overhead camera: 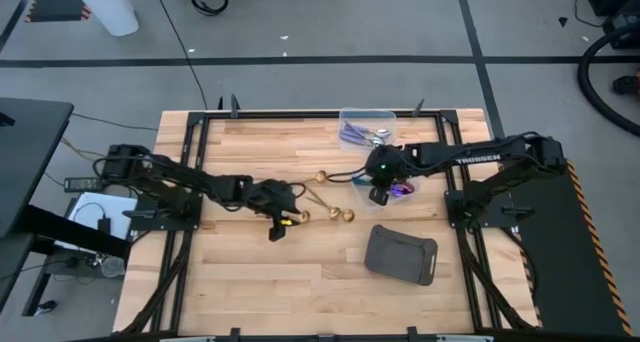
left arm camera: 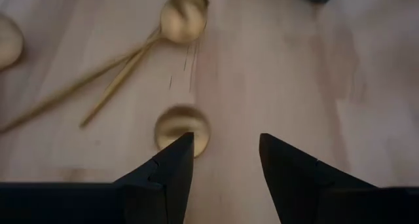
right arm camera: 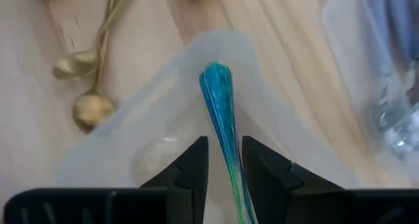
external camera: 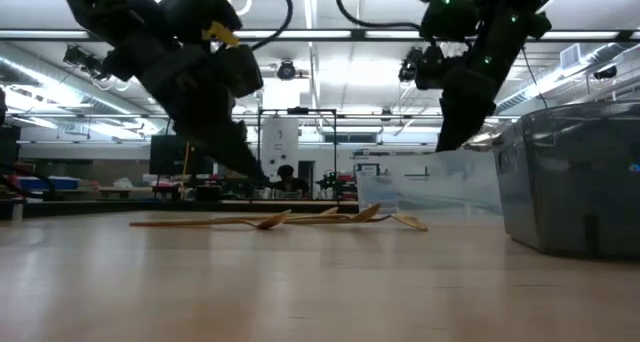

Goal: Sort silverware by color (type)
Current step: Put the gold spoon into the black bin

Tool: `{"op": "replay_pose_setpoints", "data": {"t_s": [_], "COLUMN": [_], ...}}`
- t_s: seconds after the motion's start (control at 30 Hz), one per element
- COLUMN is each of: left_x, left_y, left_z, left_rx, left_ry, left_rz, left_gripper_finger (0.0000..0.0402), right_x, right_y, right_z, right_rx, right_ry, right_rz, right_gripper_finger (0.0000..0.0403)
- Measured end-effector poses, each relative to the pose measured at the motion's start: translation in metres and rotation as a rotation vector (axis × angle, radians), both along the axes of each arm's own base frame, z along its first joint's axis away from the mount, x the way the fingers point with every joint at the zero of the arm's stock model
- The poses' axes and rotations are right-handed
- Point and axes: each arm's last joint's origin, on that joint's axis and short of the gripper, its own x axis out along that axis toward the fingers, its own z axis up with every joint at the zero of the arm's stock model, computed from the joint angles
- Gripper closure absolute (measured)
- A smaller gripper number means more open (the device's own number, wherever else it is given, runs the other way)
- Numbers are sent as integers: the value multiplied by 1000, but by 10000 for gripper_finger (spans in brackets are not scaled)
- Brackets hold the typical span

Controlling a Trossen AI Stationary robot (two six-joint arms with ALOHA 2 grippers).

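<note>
My right gripper (right arm camera: 224, 142) is part open and empty above an iridescent teal utensil (right arm camera: 219, 99) in a clear tub (right arm camera: 196, 47) right of the table's middle (overhead camera: 408, 182). My left gripper (left arm camera: 226, 139) is open and points down at the wood near the table's middle (overhead camera: 280, 222). A gold spoon's bowl (left arm camera: 180, 126) lies beside one of its fingertips; touching or not, I cannot tell. More gold spoons (left arm camera: 180, 18) lie flat just beyond it (overhead camera: 322, 177) (overhead camera: 345, 215). A second clear tub (overhead camera: 368, 134) at the far edge holds lilac-handled pieces. My right gripper holds its two fingers apart over the teal utensil's slim shaft (right arm camera: 229, 152), coming from above and lying along it. The utensil's rounded end (right arm camera: 216, 76) sticks out beyond the fingertips, lying in the tub's corner.
A dark grey tray (overhead camera: 400, 254) sits on the wood toward the near right. In the low view the gold spoons (external camera: 300, 220) lie flat mid-table and a clear tub wall (external camera: 570, 182) stands at the right. Bare wood lies along the near edge.
</note>
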Motion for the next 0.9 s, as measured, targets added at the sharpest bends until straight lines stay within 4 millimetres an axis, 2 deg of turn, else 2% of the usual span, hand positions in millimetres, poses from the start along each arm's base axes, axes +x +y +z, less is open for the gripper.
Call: {"op": "replay_pose_setpoints", "data": {"t_s": [0.13,0.27,0.57,0.7,0.9], "left_x": [-4,-10,-11,-10,-9], "left_y": [1,4,5,5,5], "left_z": [-7,-12,-26,-31,-38], "left_rx": [42,98,168,173,186], "left_ry": [67,151,229,245,275], "left_rz": [17,20,36,34,21], "left_gripper_finger": [221,221,225,241,286], "right_x": [4,10,28,37,52], "right_y": [10,23,61,78,95], "right_z": [12,23,30,26,1], "right_rx": [-92,-99,-105,-131,-123], "right_ry": [16,-26,-249,-295,-251], "right_rz": [-13,35,152,198,247], "right_gripper_finger": [302,302,302,302,302]}}
